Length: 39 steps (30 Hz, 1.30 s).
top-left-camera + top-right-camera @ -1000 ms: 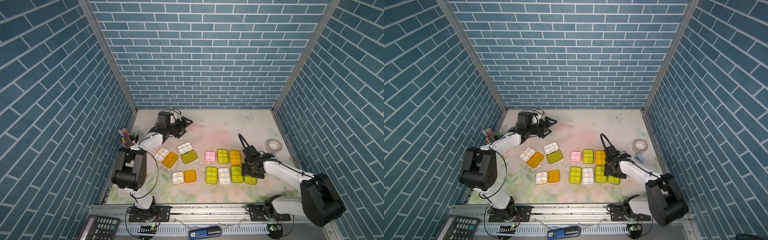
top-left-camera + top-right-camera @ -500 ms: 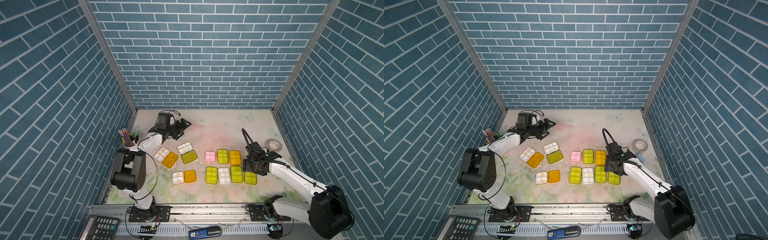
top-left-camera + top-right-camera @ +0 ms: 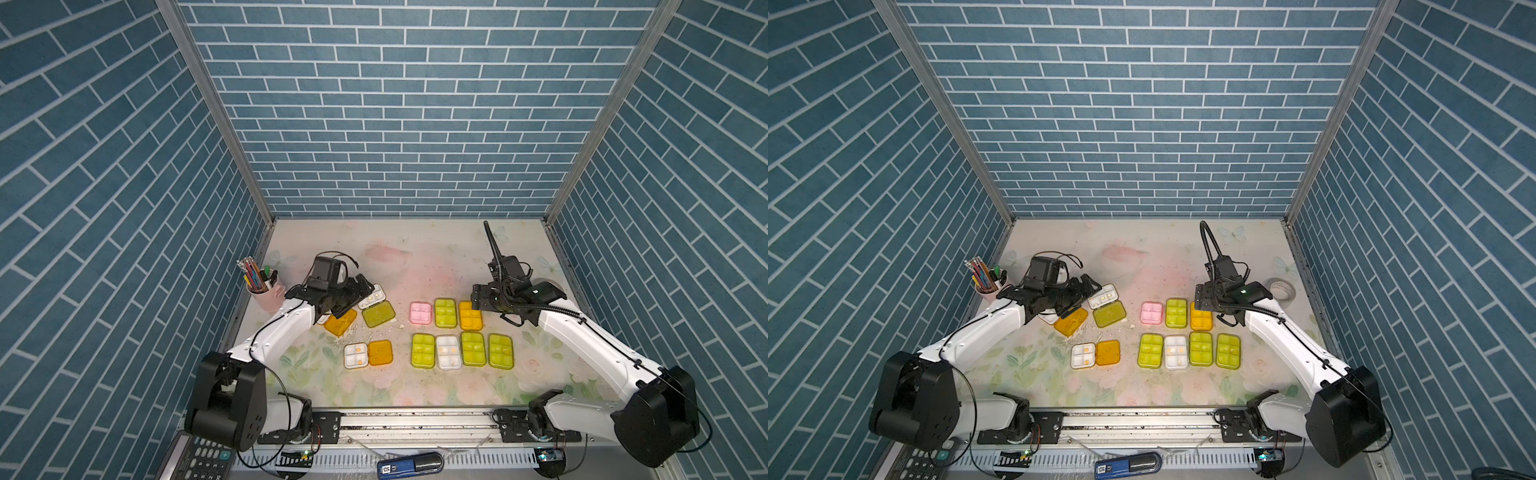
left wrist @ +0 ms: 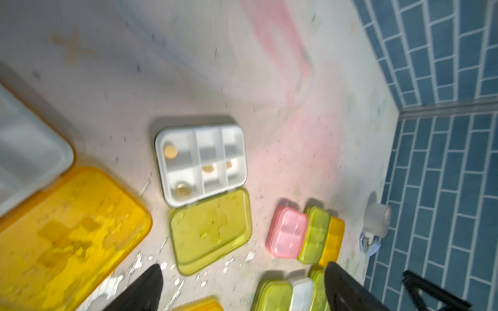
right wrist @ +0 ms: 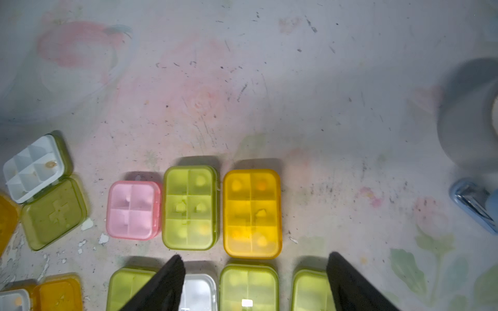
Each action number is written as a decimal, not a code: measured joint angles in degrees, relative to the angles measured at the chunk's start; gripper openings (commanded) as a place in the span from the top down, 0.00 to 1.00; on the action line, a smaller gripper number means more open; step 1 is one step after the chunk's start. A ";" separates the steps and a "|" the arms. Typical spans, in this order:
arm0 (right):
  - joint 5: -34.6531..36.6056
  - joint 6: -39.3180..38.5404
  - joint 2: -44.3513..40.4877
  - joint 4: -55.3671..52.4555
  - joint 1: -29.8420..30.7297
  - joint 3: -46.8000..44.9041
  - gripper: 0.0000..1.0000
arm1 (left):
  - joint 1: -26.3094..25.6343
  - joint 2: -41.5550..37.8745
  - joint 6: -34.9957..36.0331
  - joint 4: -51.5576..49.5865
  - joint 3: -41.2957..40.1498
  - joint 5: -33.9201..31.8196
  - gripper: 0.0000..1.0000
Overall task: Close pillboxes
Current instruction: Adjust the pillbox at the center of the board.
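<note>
Risen off the rounded translucent lime pillbox (image 3: 500, 351), the right tool (image 5: 255, 257) gapes wide, the left tool (image 4: 242, 265) likewise spread.

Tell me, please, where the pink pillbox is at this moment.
In both top views the pink pillbox lies closed at the rear row's end nearer the left arm, beside a yellow-green pillbox.

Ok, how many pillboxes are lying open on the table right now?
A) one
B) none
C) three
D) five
C: three show bare white trays with lids folded flat beside them: the green-lidded pillbox, the rear orange-lidded pillbox and the front orange-lidded pillbox.
</note>
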 measured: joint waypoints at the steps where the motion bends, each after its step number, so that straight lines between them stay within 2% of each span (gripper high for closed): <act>1: -0.39 -0.33 0.15 0.55 0.33 -0.02 0.15 | -1.36 -0.09 0.20 -1.20 -0.20 -0.76 0.04; 5: -1.60 -0.98 0.17 2.32 0.42 -0.02 0.14 | -4.70 -0.07 0.20 -2.84 -0.52 -2.86 0.03; 11: -1.55 -1.14 -0.50 2.75 0.42 -0.04 0.11 | -5.70 0.46 -1.90 -2.51 -2.75 -5.42 0.02; 19: -1.25 -1.16 -2.29 3.58 0.42 -1.25 0.11 | -6.71 6.86 -3.91 2.86 -4.94 -4.20 0.02; 32: -1.09 -1.16 -2.32 4.72 0.42 -2.89 0.11 | -7.48 10.93 -5.20 10.43 -4.92 -2.58 0.02; 39: 0.09 -1.64 -2.62 4.74 0.42 -2.89 0.11 | -9.27 14.67 -5.55 12.57 -1.86 -1.18 0.02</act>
